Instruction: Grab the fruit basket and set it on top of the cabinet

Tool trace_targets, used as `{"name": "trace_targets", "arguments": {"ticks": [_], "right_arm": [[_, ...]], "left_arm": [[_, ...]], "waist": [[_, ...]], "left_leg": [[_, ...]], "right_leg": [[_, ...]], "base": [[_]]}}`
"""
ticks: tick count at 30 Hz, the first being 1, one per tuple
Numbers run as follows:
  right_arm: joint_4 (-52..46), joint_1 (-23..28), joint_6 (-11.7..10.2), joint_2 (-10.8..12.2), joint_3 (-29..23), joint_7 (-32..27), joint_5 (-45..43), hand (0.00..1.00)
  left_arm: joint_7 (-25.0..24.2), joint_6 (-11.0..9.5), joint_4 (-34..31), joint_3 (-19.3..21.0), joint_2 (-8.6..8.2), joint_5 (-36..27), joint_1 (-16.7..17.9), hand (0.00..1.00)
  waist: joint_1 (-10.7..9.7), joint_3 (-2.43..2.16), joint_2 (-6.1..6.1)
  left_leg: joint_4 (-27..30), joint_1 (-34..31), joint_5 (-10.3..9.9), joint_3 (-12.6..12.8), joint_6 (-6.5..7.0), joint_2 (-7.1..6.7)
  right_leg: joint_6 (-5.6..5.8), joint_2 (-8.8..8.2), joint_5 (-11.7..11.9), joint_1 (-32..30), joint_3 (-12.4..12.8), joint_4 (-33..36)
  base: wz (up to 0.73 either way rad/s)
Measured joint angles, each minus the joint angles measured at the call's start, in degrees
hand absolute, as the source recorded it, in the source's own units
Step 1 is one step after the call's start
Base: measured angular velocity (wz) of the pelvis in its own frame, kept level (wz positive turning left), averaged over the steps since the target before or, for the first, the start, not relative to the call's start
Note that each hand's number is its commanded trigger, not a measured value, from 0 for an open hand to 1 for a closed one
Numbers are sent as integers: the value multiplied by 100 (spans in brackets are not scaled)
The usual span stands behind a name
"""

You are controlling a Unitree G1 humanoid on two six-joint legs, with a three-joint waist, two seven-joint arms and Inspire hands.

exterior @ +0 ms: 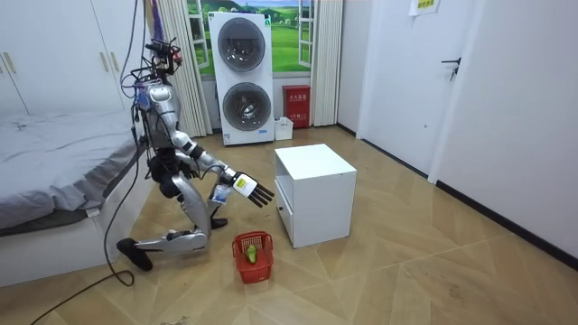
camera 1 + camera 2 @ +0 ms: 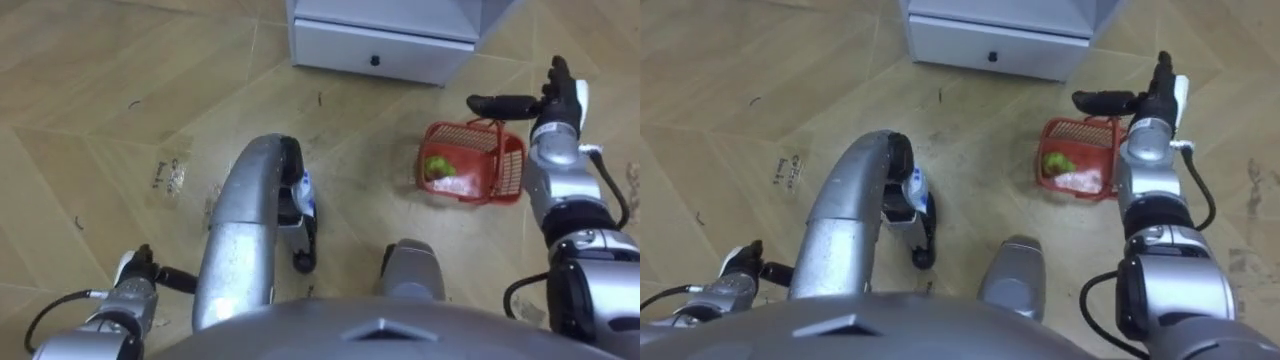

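Wooden floor (image 1: 433,262): room view gives us the bed (image 1: 54,153), washer-dryer stack (image 1: 242,77) & robot kneeling by the white drawer cabinet (image 1: 316,194). Red fruit basket (image 2: 505,172) sits on the floor nr the cabinet, unheld, green fruit (image 2: 438,166) inside. Right hand (image 2: 560,105) above it, fingers straight, thumb out. Left hand (image 2: 138,280) low left: it's open.

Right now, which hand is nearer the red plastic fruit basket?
The right hand, fingers straight, above the red plastic fruit basket; the left hand hangs at lower left.
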Motion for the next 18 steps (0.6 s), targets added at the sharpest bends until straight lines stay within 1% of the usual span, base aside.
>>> {"name": "trace_targets", "arguments": {"ticks": [2,3,4,6,7,8,9,10,14,15,16,18], "right_arm": [[0,19,4,2,0,0,50,0],[0,20,4,2,0,-2,52,0],[0,25,4,2,0,-13,55,0],[-15,77,4,2,-1,-48,80,0],[-23,149,4,2,-2,-62,80,0],[-48,238,6,3,-3,-64,69,0],[-71,278,7,3,-9,-71,66,0],[-140,340,11,1,-15,-98,67,0],[-159,357,17,1,-13,-112,72,0],[-159,355,17,-2,-10,-112,68,0],[-158,353,16,-15,-10,-112,59,0],[-130,355,16,-29,-10,-112,-25,0]], "left_arm": [[93,-25,9,-59,2,0,86,0],[126,-45,4,-109,4,3,124,0],[139,-97,3,-130,1,3,188,0],[143,-152,6,-196,8,7,306,0],[146,-198,3,-215,9,8,394,0],[146,-227,1,-223,2,9,494,0],[146,-234,0,-227,-2,9,543,0],[145,-236,1,-269,-8,8,620,0],[135,-233,32,-349,-8,7,764,0],[135,-233,34,-357,-8,7,791,0],[135,-234,34,-407,-15,6,809,0],[135,-234,35,-440,-11,7,832,0]], "waist": [[-34,9,-21],[-63,10,-32],[-131,8,-63],[-179,-7,-120],[-237,-27,-166],[-300,-57,-208],[-313,-65,-219],[-335,-66,-226],[-368,-63,-221],[-343,-60,-229],[-324,-57,-225],[-327,-56,-218]], "left_leg": [[196,-57,-82,5,-37,1],[226,-63,-89,5,-43,0],[265,-65,-98,6,-61,0],[318,-64,-116,8,-103,-1],[338,-64,-114,8,-123,-18],[340,-63,-99,8,-155,-53],[341,-63,-80,9,-154,-58],[344,-63,-64,10,-177,-56],[349,-67,-44,15,-279,-31],[358,-68,-47,42,-308,19],[371,-89,-37,51,-364,45],[417,-148,-16,51,-448,56]], "right_leg": [[8,9,-4,6,53,230],[8,8,-4,10,59,271],[8,6,-4,22,64,338],[8,-1,-5,39,73,432],[3,1,-9,70,66,472],[-1,13,-24,98,74,493],[-15,22,-32,101,85,504],[-55,21,-56,99,94,528],[-99,25,-115,76,128,620],[-89,26,-136,36,175,679],[-111,3,-170,-8,200,747],[-146,-24,-219,-57,217,880]], "base": [[0],[0],[0],[3],[15],[15],[9],[0],[-1],[-11],[-10],[-3]]}}
